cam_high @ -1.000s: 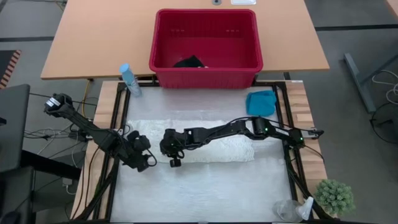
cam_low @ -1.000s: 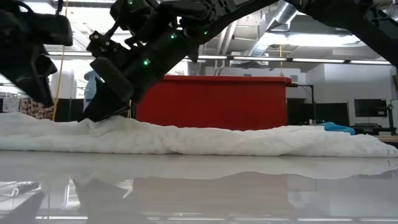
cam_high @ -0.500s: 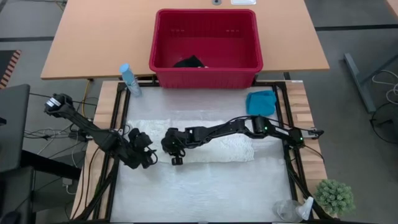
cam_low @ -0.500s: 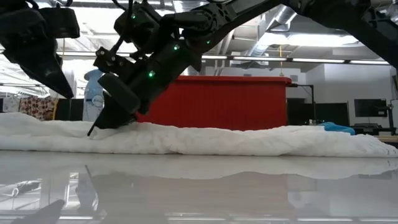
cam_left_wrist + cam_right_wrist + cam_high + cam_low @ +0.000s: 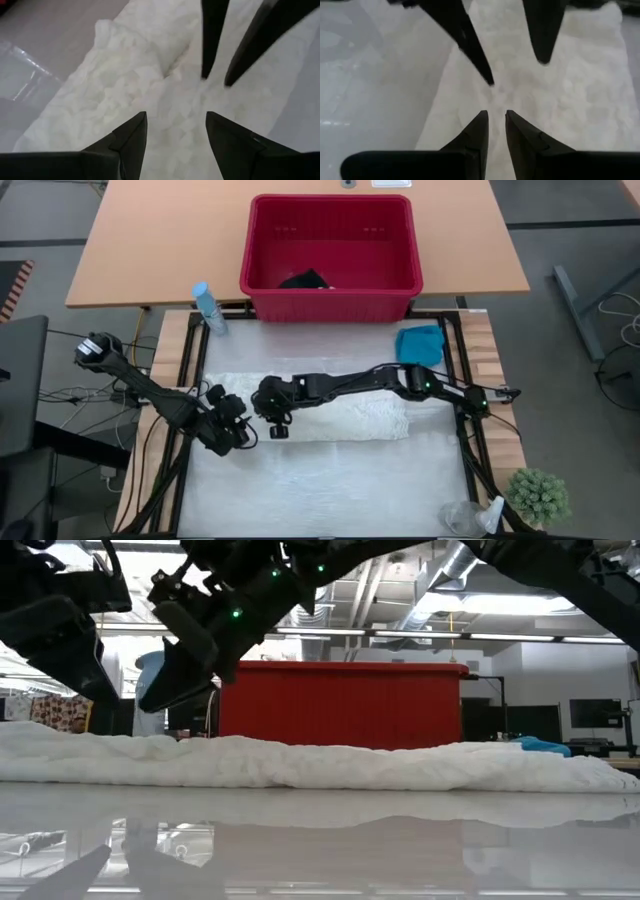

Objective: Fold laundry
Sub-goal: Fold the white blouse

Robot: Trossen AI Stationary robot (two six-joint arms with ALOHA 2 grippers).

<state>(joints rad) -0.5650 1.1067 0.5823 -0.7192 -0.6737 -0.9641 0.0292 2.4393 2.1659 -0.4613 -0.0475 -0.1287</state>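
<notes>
The cream-white cloth (image 5: 340, 415) (image 5: 330, 765) lies folded in a long band across the table's middle. My right gripper (image 5: 262, 412) (image 5: 495, 120) hangs above the band's left end, its fingers a narrow gap apart with nothing between them. My left gripper (image 5: 243, 423) (image 5: 175, 120) faces it from the left, open, also above that end (image 5: 125, 75). In the low view both grippers (image 5: 150, 705) (image 5: 85, 675) are clear of the cloth. The turquoise garment (image 5: 420, 343) lies at the far right. The dark garment (image 5: 303, 280) rests in the red basket.
The red basket (image 5: 330, 308) stands beyond the table's far edge. A blue spray bottle (image 5: 208, 305) stands at the far left corner. A small plant (image 5: 540, 495) and a clear container (image 5: 465, 518) sit at the near right corner. Bare tabletop lies in front of the cloth.
My right gripper, which had its fingertips down on the cloth's left end, has risen clear of it and drawn a little toward the far edge. My left gripper has turned in place toward the cloth. The cloth has stayed flat where it was.
</notes>
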